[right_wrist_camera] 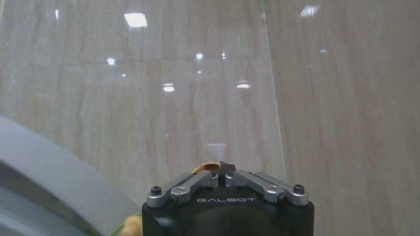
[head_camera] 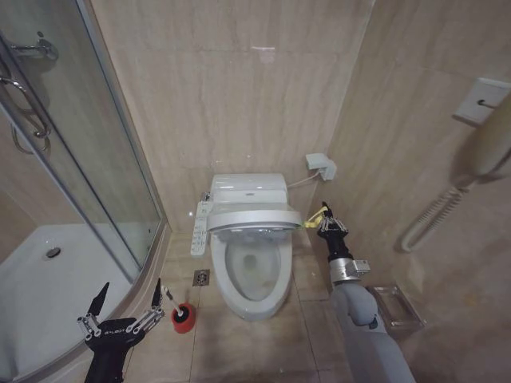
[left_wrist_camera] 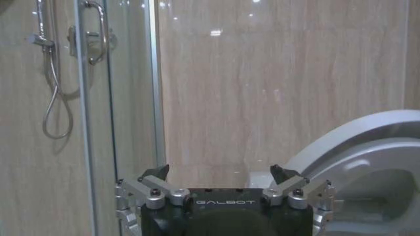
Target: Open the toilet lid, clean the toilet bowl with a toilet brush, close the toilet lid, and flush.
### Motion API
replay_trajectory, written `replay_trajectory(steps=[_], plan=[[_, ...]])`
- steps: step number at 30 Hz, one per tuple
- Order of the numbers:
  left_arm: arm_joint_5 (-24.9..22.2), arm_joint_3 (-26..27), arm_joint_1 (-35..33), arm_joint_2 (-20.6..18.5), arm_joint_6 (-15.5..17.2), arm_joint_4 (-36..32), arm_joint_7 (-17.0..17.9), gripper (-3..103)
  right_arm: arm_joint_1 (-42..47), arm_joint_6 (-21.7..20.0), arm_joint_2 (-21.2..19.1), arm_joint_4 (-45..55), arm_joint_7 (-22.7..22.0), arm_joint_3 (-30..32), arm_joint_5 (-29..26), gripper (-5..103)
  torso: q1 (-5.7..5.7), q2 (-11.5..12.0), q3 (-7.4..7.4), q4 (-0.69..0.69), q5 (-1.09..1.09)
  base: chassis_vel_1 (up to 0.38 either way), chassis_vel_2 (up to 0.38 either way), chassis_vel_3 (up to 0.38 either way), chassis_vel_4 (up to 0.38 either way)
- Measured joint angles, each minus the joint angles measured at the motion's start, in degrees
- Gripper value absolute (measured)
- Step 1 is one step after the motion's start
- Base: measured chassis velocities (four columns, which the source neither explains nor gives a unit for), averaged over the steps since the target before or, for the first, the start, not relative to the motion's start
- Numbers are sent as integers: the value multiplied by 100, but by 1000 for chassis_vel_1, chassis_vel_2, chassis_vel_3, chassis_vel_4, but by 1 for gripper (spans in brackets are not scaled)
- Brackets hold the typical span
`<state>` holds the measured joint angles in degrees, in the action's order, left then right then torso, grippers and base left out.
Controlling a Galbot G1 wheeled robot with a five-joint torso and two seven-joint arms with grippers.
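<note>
Now we are in the lid step of the task: the toilet lid (head_camera: 254, 219) stands half raised over the toilet bowl (head_camera: 253, 275), tilted and not yet leaning back on the tank. Our right gripper (head_camera: 323, 214) is at about 3 o'clock from the lid, just beside its edge, with the fingers pressed together on a small yellow loop (head_camera: 319, 214) that seems to be tied to the lid; we judge it is swinging the lid by this loop. Whether the lid goes up or down we cannot tell, but the toilet brush (head_camera: 171, 302) sits in its red cup (head_camera: 183, 317) on the floor, at about 8 o'clock from the bowl, so we think opening is more likely. Our left gripper (head_camera: 126, 309) hangs wide open and empty, just beside the brush. The next move asks for a steady pull along the hinge arc until the lid rests upright.
</note>
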<state>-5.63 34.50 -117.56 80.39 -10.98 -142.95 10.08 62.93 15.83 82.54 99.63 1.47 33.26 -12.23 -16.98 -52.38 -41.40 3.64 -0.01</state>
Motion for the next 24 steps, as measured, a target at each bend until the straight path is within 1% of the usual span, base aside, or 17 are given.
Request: replay_trajectory(steps=[4,17,24], plan=[[0,0,0,-1,0,0,0,100,-6,51,-16,-1,-25,31,23,1,-2,1,0,1,0,-74,99,83,-61],[0,0,0,0,0,0,0,100,4,32,-37,24,-32,49,-5,1,6,-2,2,0,0,9,-12,-11,8],[0,0,0,0,0,0,0,100,8,58,-39,21,-66,40,-3,1,0,-2,0,0,-1,-95,92,92,-92]])
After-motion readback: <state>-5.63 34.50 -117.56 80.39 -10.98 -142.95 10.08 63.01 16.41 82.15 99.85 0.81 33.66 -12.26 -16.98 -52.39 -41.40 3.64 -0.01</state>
